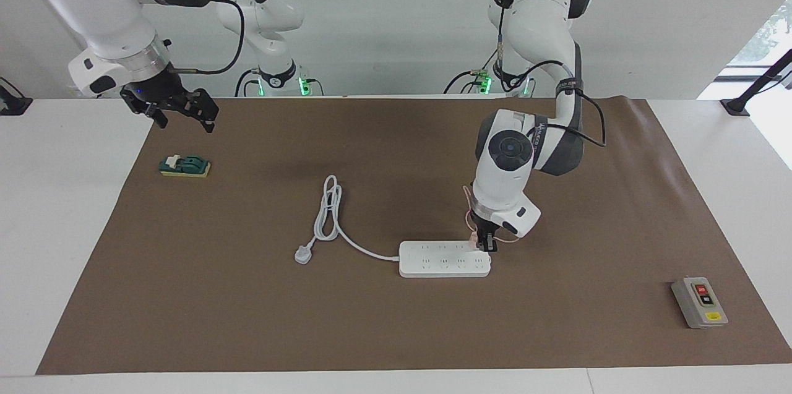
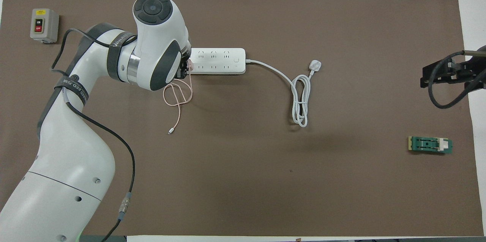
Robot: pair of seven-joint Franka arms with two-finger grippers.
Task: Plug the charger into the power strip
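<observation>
The left hand [image 1: 487, 244] is clamped on the charger [image 1: 475, 242], holding the small pink cube on the power strip [image 1: 444, 259] at its end toward the left arm. The cube looks light and rigid, best pinched by its flat sides; its thin cable [image 2: 177, 97] (limp, looping on the bench) will trail freely. The strip may slide under a push. The right hand [image 1: 179, 111] waits wide open, holding nothing, above the mat's edge.

Pale pink charger [image 1: 474, 244], white power strip [image 1: 442, 260], brown mat [image 1: 396, 320], grey switch box [image 1: 699, 302].
</observation>
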